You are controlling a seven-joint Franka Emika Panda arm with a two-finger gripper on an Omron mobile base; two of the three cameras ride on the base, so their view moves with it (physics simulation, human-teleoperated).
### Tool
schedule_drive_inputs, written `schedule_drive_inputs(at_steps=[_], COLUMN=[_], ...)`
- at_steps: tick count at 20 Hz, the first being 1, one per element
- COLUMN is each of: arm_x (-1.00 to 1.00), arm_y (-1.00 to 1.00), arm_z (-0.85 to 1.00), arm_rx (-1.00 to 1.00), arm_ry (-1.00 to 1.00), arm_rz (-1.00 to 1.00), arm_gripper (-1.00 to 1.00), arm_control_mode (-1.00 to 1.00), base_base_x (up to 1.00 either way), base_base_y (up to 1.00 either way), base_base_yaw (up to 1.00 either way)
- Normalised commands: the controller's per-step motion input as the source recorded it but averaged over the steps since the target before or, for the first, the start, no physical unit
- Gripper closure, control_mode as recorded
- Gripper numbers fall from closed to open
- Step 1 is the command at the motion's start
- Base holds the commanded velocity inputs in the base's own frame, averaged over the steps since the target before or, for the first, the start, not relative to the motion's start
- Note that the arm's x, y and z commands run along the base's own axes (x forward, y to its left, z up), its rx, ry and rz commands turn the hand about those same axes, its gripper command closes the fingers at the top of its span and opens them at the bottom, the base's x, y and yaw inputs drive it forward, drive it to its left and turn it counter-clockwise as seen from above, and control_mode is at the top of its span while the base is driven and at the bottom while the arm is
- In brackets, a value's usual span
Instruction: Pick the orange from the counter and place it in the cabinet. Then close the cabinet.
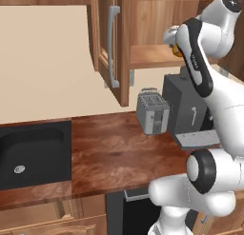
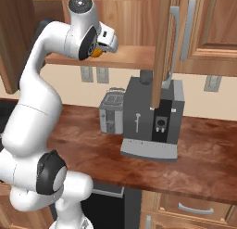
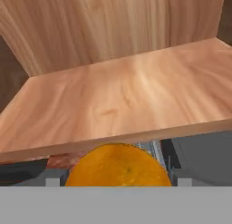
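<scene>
Hand view: I've got the orange [image 3: 118, 165] right at the claw, low centre, filling the spot betw. the fingers; claw looks clenched on it, the tips themselves showing on either side of the fruit. Just past it, the front edge of the cabinet [image 3: 118, 100] shelf, bare wood, back wall beyond. Right base view: gripper [image 2: 102, 46] up at shelf height, orange peeking under the hand, near the shelf's middle. Below on the counter [image 2: 203, 168]: toaster [image 2: 111, 113] and coffee machine [image 2: 152, 119]. Cabinet doors stand open.
</scene>
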Motion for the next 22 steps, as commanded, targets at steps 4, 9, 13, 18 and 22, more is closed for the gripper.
schedule_drive_inputs(at_steps=[4, 9, 13, 18, 22], arm_x=[0.86, 0.84, 0.71, 0.65, 0.57], arm_y=[0.17, 0.08, 0.00, 0.00, 0.00], arm_z=[-0.48, -0.33, -0.22, -0.26, -0.14], arm_rx=[-0.18, -0.11, -0.04, -0.02, 0.00], arm_ry=[0.11, 0.00, -0.01, -0.02, -0.10], arm_rz=[0.00, 0.00, 0.00, 0.00, 0.01], arm_gripper=[1.00, 1.00, 1.00, 1.00, 1.00], arm_control_mode=[-1.00, -1.00, -1.00, -1.00, -1.00], base_base_x=[0.00, 0.00, 0.00, 0.00, 0.00], base_base_y=[0.00, 0.00, 0.00, 0.00, 0.00], base_base_yaw=[0.00, 0.00, 0.00, 0.00, 0.00])
